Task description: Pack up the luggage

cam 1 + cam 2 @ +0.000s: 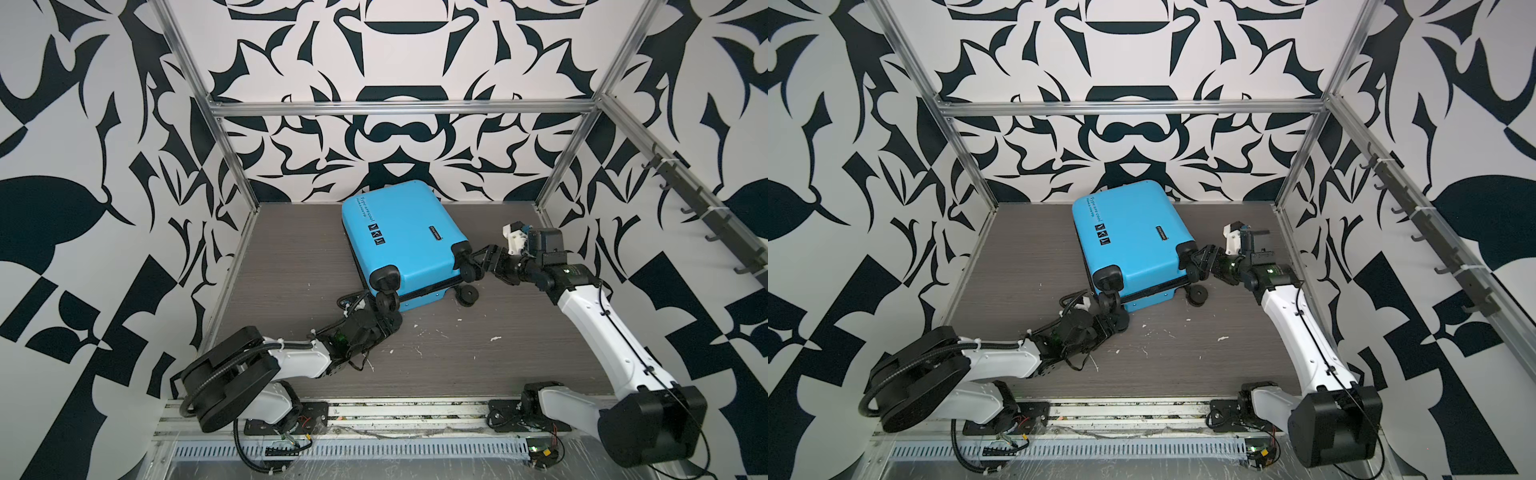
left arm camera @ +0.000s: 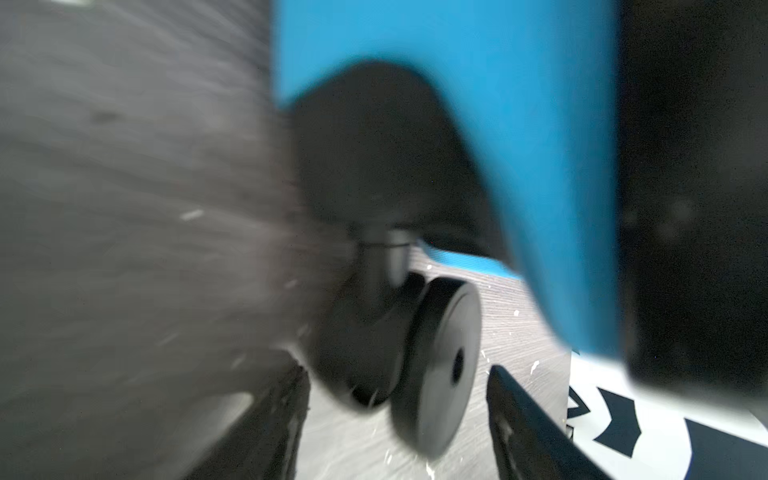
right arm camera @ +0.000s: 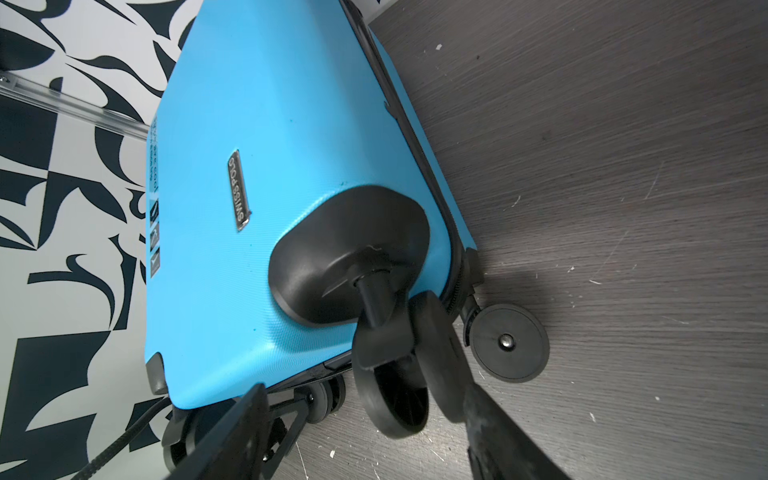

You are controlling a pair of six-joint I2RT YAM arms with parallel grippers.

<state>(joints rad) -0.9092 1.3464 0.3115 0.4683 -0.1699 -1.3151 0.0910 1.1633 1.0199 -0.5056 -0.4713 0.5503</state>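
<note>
1. Plainly, the left pincer [image 2: 397, 370] is seen with its jaws standing apart on either side of a black spinner wheel [image 2: 436, 365]. No clamping contact can be made out. The right pincer [image 3: 365, 390] is likewise spread around another corner wheel [image 3: 388, 409], with one finger [image 3: 490, 419] lying against it but no closed hold.
2. The luggage [image 1: 403, 232] is laid on its broad side on the surface [image 1: 291, 257], toward the back wall, with its wheel end turned toward both arms.
3. Its shell is judged stiff, smooth and slippery, and far too wide to be spanned; it is probably light if empty. The wheels are expected to swivel and roll under pressure, so a firmer hold is judged to lie at a wheel stem or housing, or along the seam edge.
4. The handle and zipper pulls are not shown, and whether the zipper band [image 3: 457, 270] is fastened cannot be told. The inside is hidden, and the left wrist view is heavily blurred.
</note>
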